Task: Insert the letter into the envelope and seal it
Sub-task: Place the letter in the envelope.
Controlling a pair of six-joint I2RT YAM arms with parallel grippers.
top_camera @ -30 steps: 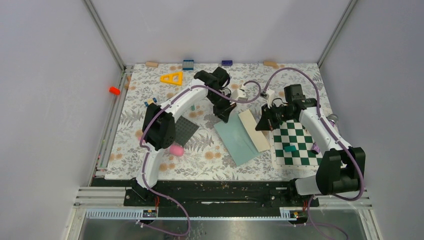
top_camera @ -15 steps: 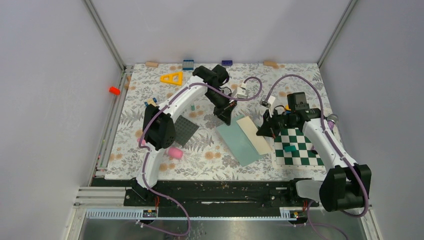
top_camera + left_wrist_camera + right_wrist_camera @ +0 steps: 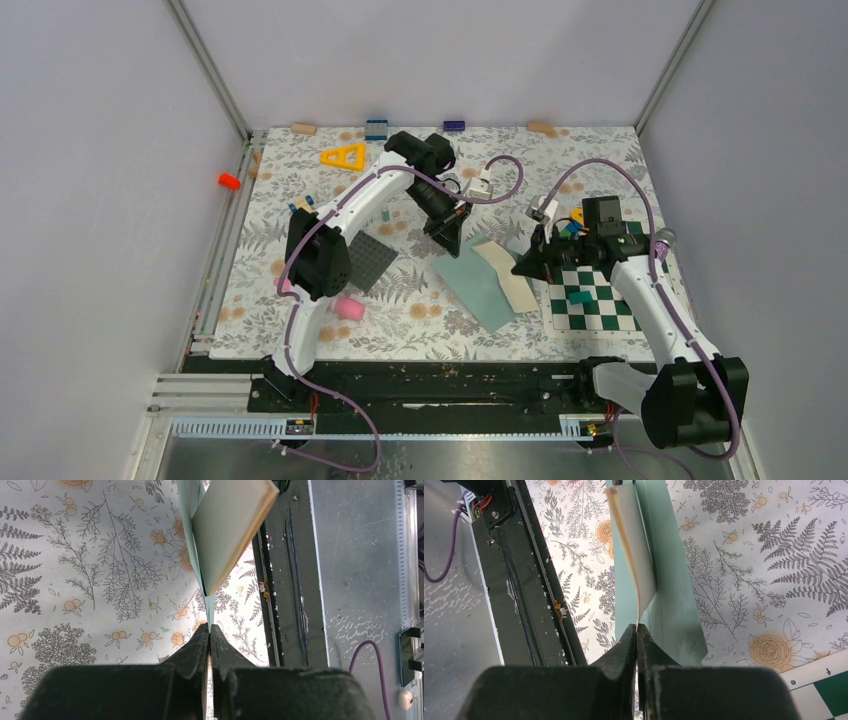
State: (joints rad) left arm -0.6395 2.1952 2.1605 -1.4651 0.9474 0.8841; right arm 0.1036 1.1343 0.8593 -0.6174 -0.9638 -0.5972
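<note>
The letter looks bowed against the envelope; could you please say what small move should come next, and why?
Probably ease the right jaws slightly toward the left jaws, sliding the letter along the envelope. The right jaws are shut on the bowed letter; the left jaws pinch the envelope's edge, steadying it. Whether the letter's tip is inside, I cannot tell.

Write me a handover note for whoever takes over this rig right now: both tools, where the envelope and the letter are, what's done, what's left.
Left tool: shut on the envelope, pinching its far end.
Right tool: shut on the letter, pinching the middle of one long edge; the sheet is bowed.
Positions: the envelope is mid-table, beside the chessboard. The letter runs along the envelope's right side, against it.
Done: both pieces are gripped, side by side.
Left: the letter does not look inserted. Slide it in, then close and seal the flap.
</note>
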